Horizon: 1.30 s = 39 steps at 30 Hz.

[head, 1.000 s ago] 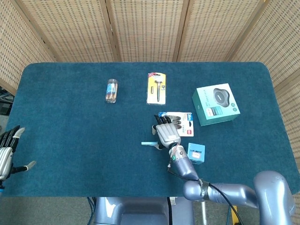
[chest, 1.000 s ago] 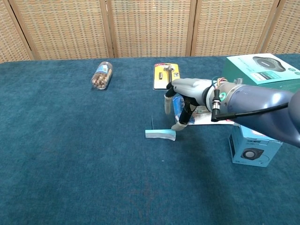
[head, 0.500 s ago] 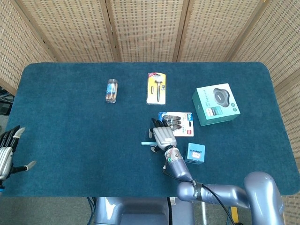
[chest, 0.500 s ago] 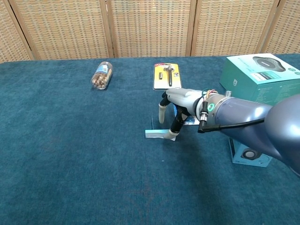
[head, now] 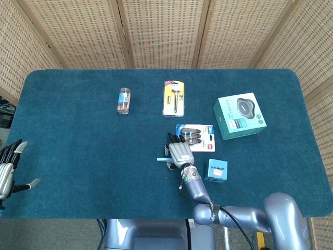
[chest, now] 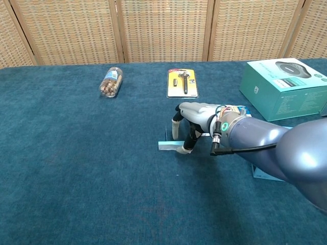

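My right hand (head: pixel 179 152) (chest: pixel 196 118) hovers low over the blue table mat near the middle, its fingers apart and pointing down. Its thumb tip touches the right end of a thin light-blue strip (head: pixel 162 159) (chest: pixel 168 146) lying flat on the mat, and another finger stands just above the strip. Nothing is lifted. My left hand (head: pixel 8 166) shows only in the head view, at the far left edge, fingers spread over the table and holding nothing.
Just behind the right hand lies a white and blue card pack (head: pixel 202 136). A small blue box (head: pixel 217 170) sits to its right. Farther back are a yellow blister pack (head: pixel 174 98) (chest: pixel 182 83), a small lying bottle (head: pixel 124 100) (chest: pixel 111 81) and a teal box (head: pixel 240 115) (chest: pixel 283 87).
My right hand has moved left and down from over the card pack to the light-blue strip, and its thumb now touches the strip. The left hand has not moved.
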Available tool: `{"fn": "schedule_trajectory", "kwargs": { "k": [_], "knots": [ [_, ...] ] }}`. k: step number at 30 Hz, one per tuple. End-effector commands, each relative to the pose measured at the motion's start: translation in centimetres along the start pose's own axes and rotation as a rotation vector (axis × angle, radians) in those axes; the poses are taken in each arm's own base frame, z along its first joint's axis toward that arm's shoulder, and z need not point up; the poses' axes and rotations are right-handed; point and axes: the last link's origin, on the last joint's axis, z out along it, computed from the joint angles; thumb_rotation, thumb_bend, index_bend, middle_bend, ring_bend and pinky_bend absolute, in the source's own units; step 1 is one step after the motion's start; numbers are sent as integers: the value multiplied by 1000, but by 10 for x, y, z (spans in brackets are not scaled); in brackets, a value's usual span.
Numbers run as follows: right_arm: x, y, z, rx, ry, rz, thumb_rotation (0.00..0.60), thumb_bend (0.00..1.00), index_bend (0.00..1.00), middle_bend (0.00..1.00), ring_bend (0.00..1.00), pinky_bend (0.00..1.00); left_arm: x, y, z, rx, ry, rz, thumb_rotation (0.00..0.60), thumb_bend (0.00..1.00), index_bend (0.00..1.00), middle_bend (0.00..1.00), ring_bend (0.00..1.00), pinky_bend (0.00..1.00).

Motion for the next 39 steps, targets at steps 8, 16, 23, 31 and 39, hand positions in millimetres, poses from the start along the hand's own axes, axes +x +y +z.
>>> {"fn": "schedule_trajectory", "kwargs": {
  "k": [8,16,23,31,39],
  "knots": [
    [-3,2,1,1,8,0,600,414,494,0,0,0,1,0,0,-1,1,-2,600,0,0,0,0,0],
    [1,-2,0,33,56,11,600,423,600,0,0,0,1,0,0,-4,-1,-3,600,0,0,0,0,0],
    [14,-2,-5,75,91,39,600,440,614,0,0,0,-1,1,1,-5,-7,0,600,0,0,0,0,0],
    [37,-7,-23,186,97,27,600,440,614,0,0,0,6,7,11,-67,-4,-5,600,0,0,0,0,0],
    [58,-16,-45,293,112,8,600,440,614,0,0,0,35,41,54,-286,-35,139,600,0,0,8,3,0]
  ]
}}
